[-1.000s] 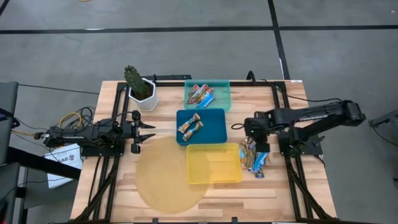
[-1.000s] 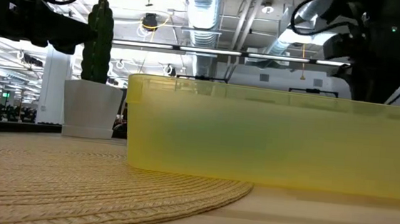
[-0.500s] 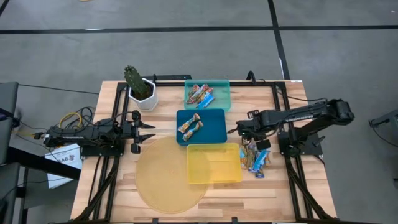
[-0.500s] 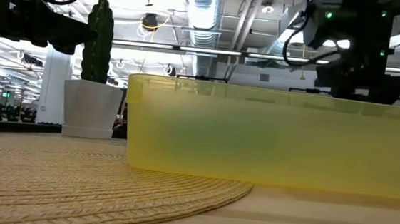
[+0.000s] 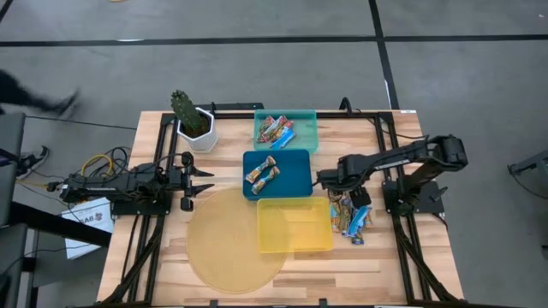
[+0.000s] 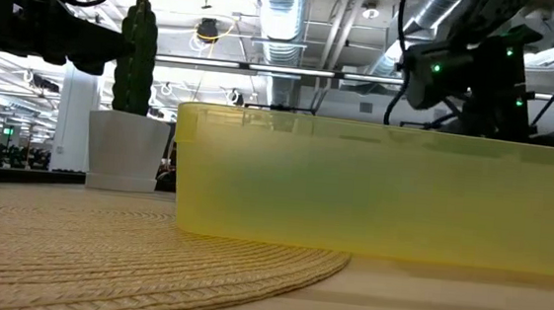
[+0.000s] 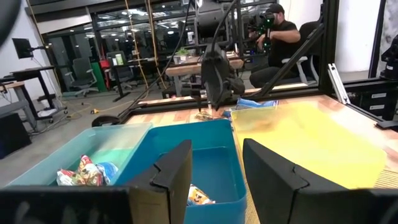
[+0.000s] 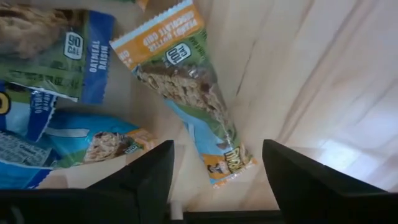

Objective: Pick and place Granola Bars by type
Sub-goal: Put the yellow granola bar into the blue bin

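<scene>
Wooden tabletop [image 5: 377, 257], seen from above, carries three trays in a column: teal tray [image 5: 304, 124] farthest from the front edge, blue tray [image 5: 291, 175] in the middle, yellow tray [image 5: 295, 224] nearest, its left part lying on a round woven mat [image 5: 218, 248]. Several multicolour bars [image 5: 276, 130] lie in the teal tray; two tan-brown bars [image 5: 263, 173] lie in the blue one. A loose pile of Granola Bars [image 5: 349, 216] rests on bare wood just right of the yellow tray. My right gripper [image 5: 330, 181] hovers at the pile's far end, fingers [image 8: 146, 177] spread wide and holding nothing; an orange-and-blue peanut butter bar [image 8: 193, 96] lies between them on the wood, with an oatmeal raisin bar [image 8: 59, 53] alongside. My left gripper [image 5: 201, 178] waits left of the blue tray, fingers apart and empty. A potted cactus [image 5: 190, 115] stands at the far left corner.
</scene>
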Robot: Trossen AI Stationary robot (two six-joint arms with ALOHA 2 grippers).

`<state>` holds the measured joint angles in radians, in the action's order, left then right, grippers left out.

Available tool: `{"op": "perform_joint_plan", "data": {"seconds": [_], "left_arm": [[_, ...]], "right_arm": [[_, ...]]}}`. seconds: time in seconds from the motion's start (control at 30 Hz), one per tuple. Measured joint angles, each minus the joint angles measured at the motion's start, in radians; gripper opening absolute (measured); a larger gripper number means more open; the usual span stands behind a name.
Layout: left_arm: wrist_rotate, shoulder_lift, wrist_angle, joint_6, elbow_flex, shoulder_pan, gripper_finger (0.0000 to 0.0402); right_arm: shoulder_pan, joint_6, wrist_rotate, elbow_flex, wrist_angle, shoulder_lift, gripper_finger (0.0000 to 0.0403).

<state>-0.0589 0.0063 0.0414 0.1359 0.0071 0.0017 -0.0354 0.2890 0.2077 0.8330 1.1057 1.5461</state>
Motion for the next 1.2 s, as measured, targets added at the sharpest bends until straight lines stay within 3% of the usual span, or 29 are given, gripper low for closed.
{"op": "perform_joint_plan", "data": {"seconds": [0.63,1.07,1.2], "left_arm": [[0.000,0.000,0.000,-0.001,0.000,0.000,0.0137],[0.000,0.000,0.000,0.004,0.000,0.000,0.0137],[0.000,0.000,0.000,-0.001,0.000,0.000,0.0137]], "right_arm": [[-0.001,-0.028,-0.007,-0.046,-0.103,0.096,0.0201],[-0.001,-0.091,0.004,-0.055,-0.119,0.088,0.0079],[-0.001,-0.108,0.004,-0.055,-0.116,0.080,0.0061]]}}
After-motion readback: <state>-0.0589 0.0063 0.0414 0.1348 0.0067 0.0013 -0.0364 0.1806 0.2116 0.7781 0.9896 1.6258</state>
